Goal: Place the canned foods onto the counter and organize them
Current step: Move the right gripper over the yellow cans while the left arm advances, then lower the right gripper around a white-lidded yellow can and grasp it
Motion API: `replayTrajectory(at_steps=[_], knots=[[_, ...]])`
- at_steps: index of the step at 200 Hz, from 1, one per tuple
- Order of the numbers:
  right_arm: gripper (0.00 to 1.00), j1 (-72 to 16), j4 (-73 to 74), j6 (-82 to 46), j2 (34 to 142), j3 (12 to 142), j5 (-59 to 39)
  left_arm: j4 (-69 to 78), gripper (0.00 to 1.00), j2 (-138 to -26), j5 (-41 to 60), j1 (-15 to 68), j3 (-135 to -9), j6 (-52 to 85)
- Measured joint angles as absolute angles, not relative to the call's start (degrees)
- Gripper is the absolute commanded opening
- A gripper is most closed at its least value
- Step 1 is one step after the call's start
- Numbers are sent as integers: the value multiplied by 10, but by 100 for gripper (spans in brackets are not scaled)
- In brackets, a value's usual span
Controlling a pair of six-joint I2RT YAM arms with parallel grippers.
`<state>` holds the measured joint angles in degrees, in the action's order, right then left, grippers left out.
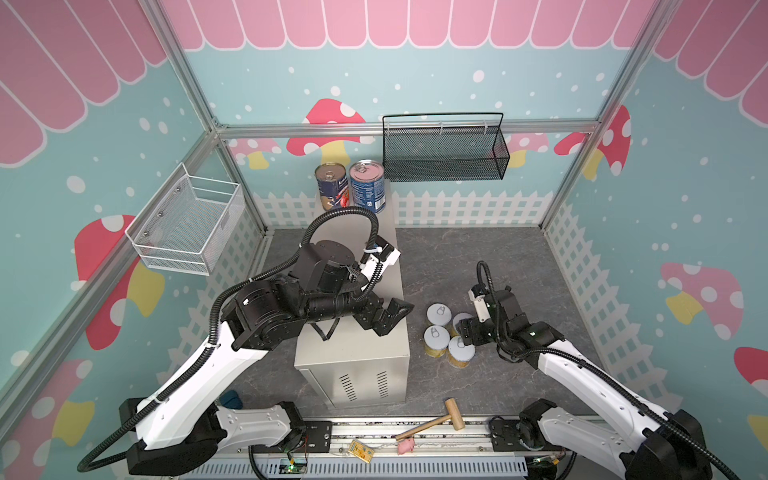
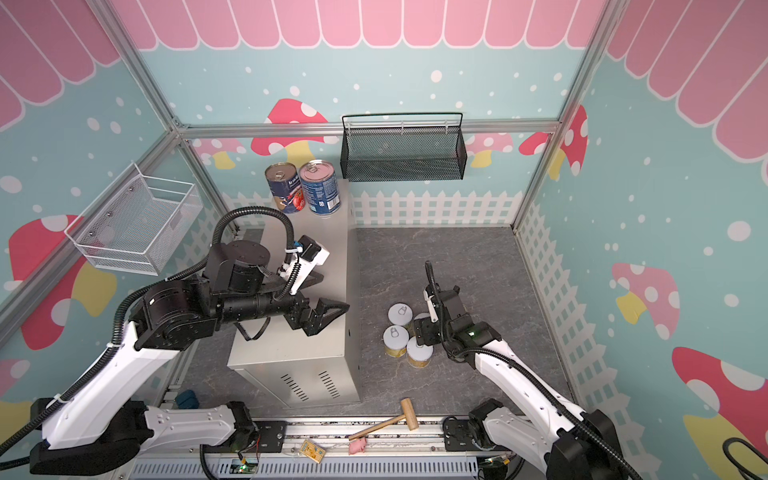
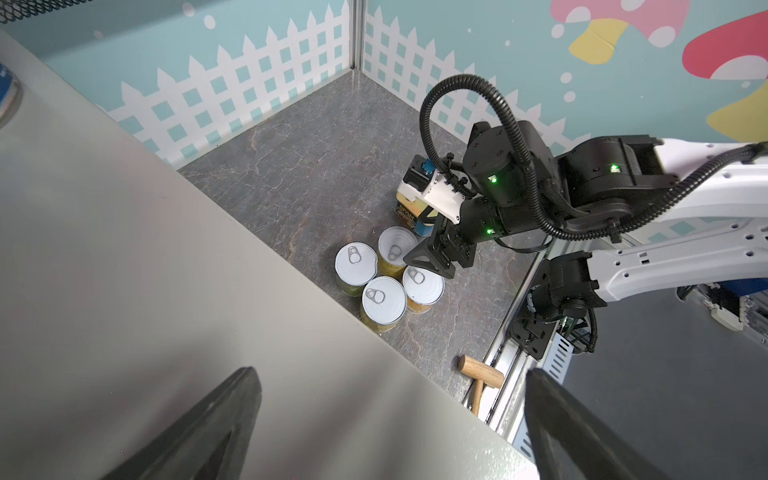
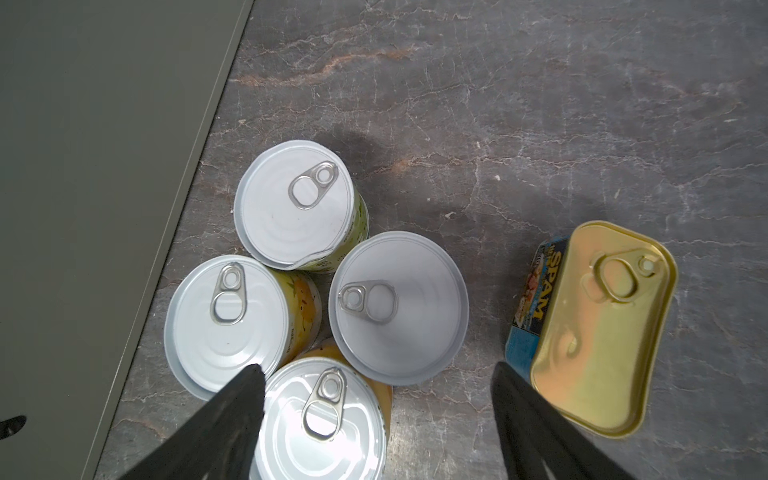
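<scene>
Silver-lidded yellow cans (image 4: 399, 307) stand upright, four clustered together.

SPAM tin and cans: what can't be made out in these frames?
- SPAM tin: hidden in both top views behind the right arm; in the left wrist view the right wrist camera covers most of it.
- One yellow can: half covered by the right gripper in a top view.
- Blue can: only a sliver shows, cut off by the left wrist view's edge.
</scene>
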<state>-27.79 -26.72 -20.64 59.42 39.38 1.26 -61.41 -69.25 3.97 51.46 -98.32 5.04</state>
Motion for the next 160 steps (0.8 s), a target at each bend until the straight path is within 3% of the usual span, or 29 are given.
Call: replayTrajectory(at_steps=[160], knots=[[84, -278, -181, -215, 692, 356, 27, -644, 99, -735, 63, 535, -1040, 22]])
